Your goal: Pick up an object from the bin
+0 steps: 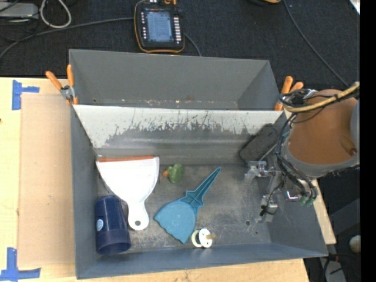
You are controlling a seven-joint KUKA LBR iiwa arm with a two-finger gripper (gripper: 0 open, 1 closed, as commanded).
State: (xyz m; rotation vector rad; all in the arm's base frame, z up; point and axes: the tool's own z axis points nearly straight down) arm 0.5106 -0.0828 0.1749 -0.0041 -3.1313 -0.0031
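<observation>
Over bare floor at right of bin [170, 87], hand [267, 207] low, open or closed impossible to tell, nothing seen held; nearest, mid-bin, blue plastic scoop [176, 219] lying flat, likely light, stiff, slick, best pinched across thin handle angled toward hand.

The bin [85, 175] is matt grey metal, its far wall scratched and worn pale. The white scraper [130, 178] looks like smooth plastic, the blue scoop [176, 219] matt plastic, and the dark blue cup [111, 225] at near left is glossy.
</observation>
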